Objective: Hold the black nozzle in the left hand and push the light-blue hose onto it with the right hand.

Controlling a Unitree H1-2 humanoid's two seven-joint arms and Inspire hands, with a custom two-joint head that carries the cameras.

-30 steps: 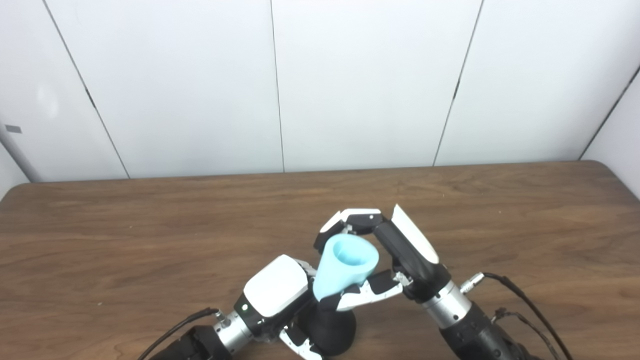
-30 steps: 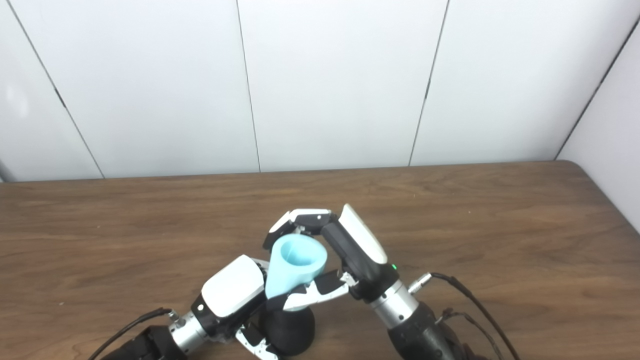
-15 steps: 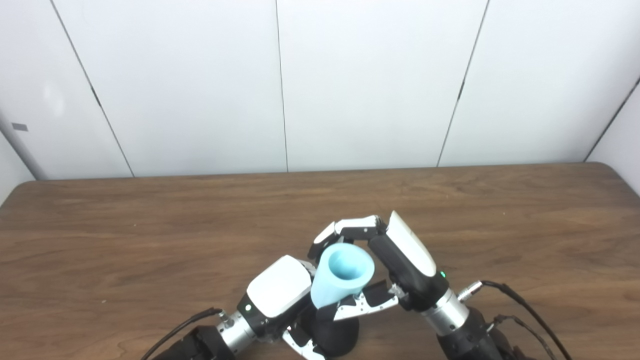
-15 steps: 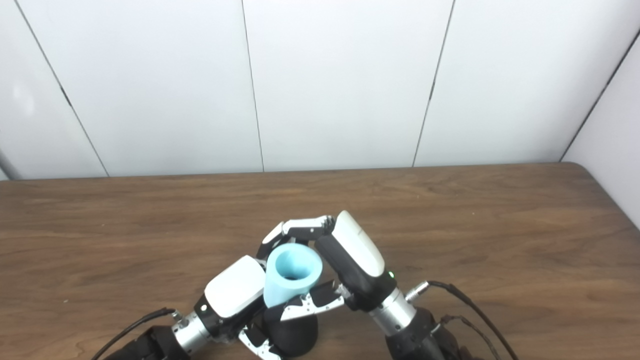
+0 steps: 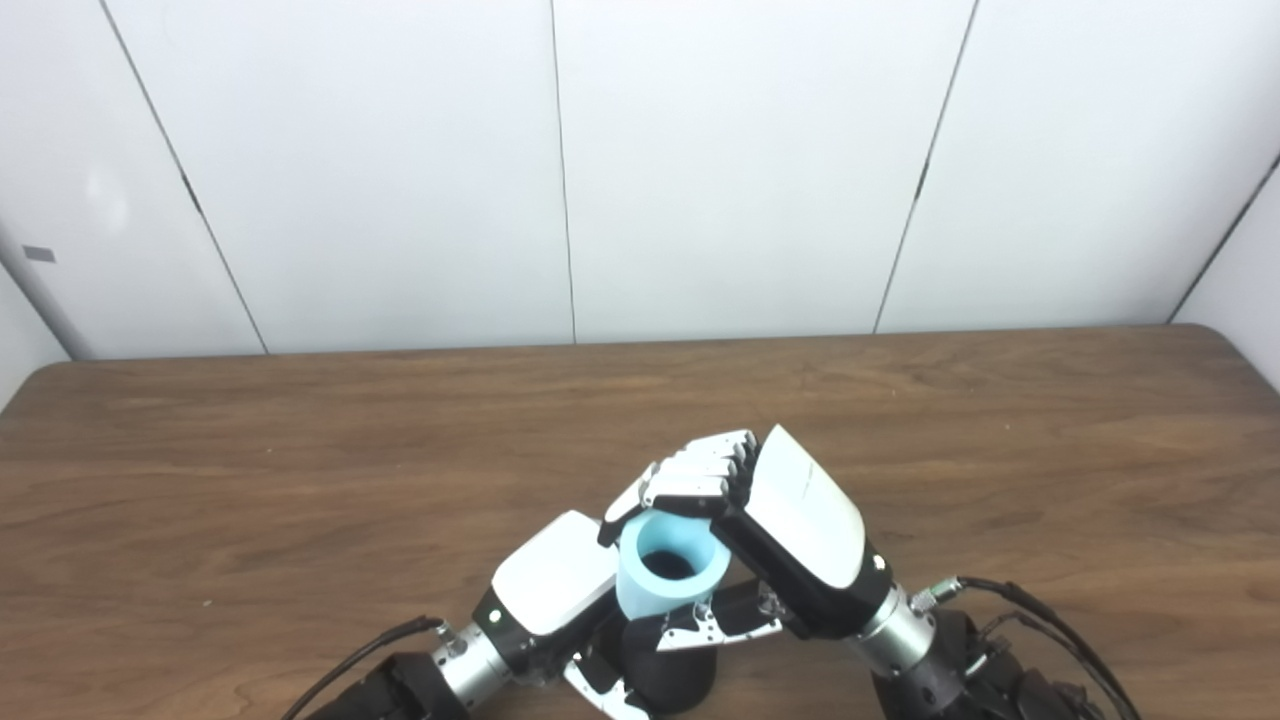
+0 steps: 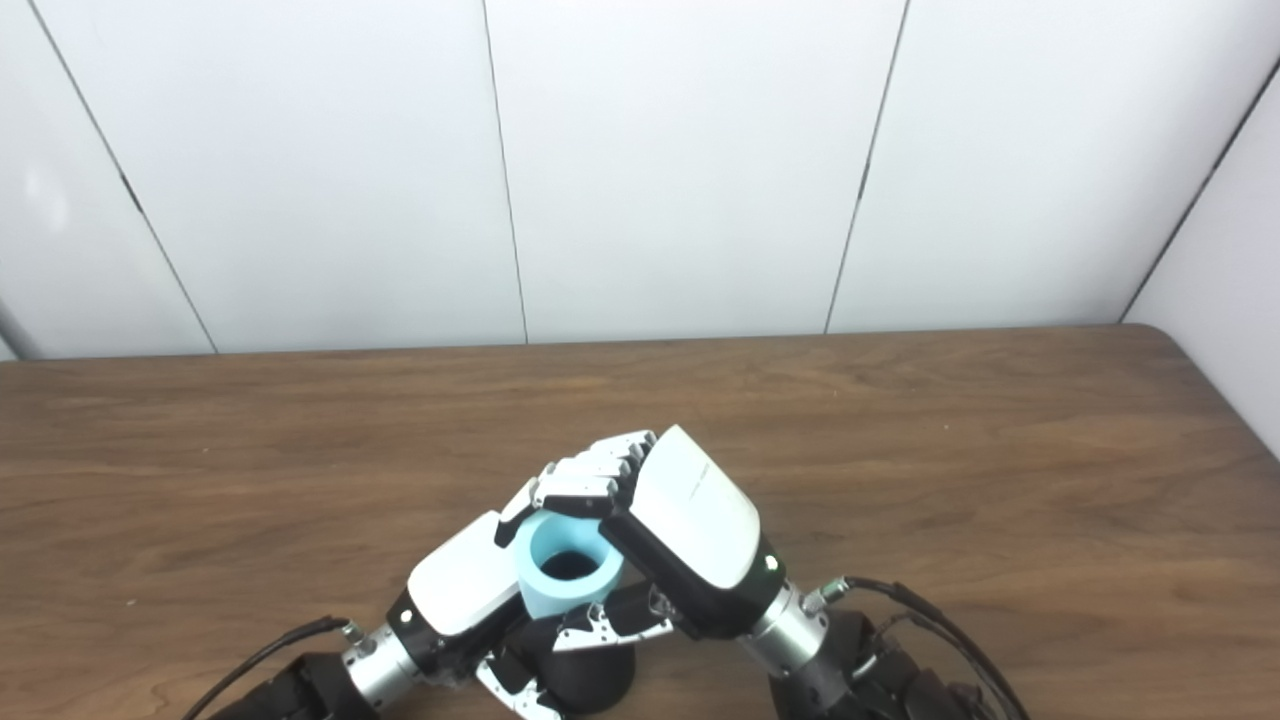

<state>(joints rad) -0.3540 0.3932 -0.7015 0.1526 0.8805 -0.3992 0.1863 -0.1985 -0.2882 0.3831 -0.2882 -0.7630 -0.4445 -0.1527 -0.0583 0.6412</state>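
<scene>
A light-blue hose [image 5: 668,578] stands nearly upright with its open mouth facing me, dark inside. Its lower end sits on the black nozzle [image 5: 668,672], a rounded black piece at the table's near edge. My right hand [image 5: 762,520] is shut on the hose, fingers curled over its far rim and thumb below it. My left hand [image 5: 556,592] is shut on the black nozzle from the left, its fingers partly hidden under the hose. In the right eye view the same hose [image 6: 566,577] sits on the nozzle [image 6: 585,678].
The brown wooden table [image 5: 300,470] stretches away toward a white panelled wall [image 5: 700,170]. Black cables [image 5: 1040,610] trail from the right wrist, and another cable [image 5: 350,660] from the left wrist.
The hose has tipped from leaning to nearly upright and dropped lower onto the nozzle. My right hand rolled over it, its back now facing up. The left hand barely moved.
</scene>
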